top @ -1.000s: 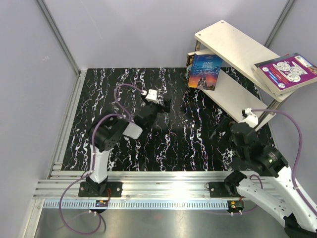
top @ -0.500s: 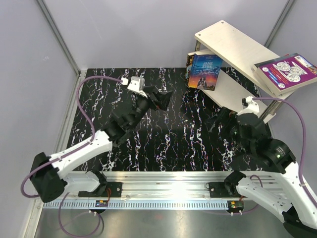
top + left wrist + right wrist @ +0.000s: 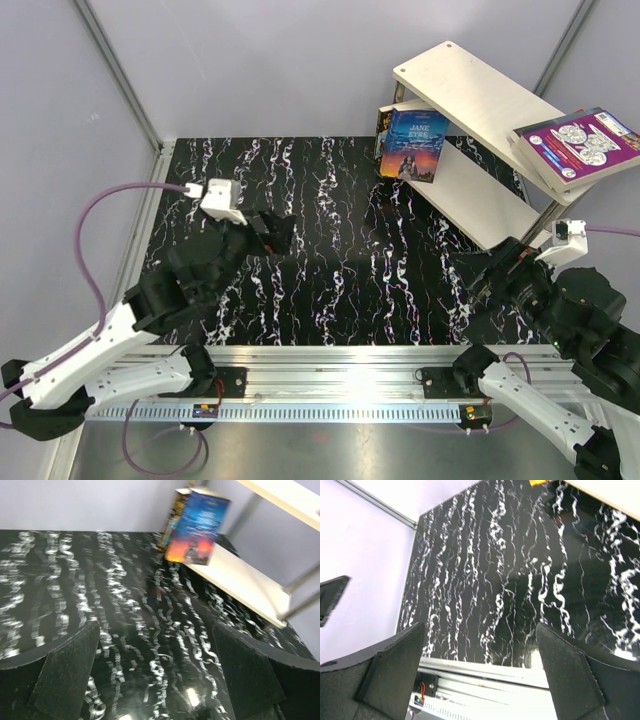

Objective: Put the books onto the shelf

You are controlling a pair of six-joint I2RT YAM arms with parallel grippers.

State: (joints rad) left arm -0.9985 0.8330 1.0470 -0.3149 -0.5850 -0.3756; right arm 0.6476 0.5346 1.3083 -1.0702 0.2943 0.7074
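At centre left of the top view the left gripper (image 3: pixel 281 230) hangs over the table (image 3: pixel 330 290) with its jaws spread wide and nothing between them. The wrist view shows only glossy black marble-patterned tabletop with white veins between the matte, foam-like pads (image 3: pixel 70 675). Right of centre, the "Jane Eyre" paperback (image 3: pixel 414 144) stands upright at the left end of the shelf's lower board (image 3: pixel 470 195), its slick blue-orange cover facing out. Another book (image 3: pixel 384 122) is tucked behind it. A thin book standing this way looks easy to topple onto the table if an arm brushes it. The shelf (image 3: pixel 470 85) is two long, smooth cream boards on slim silver posts (image 3: pixel 545 215). At lower right the right gripper (image 3: pixel 487 277) is likewise gaping and empty, close to the shelf's near corner, where a careless swing could jolt the rack. At the far right the purple book (image 3: pixel 585 143) lies flat on a second book at the top board's end, overhanging it. Being glossy, the pair could slide off.
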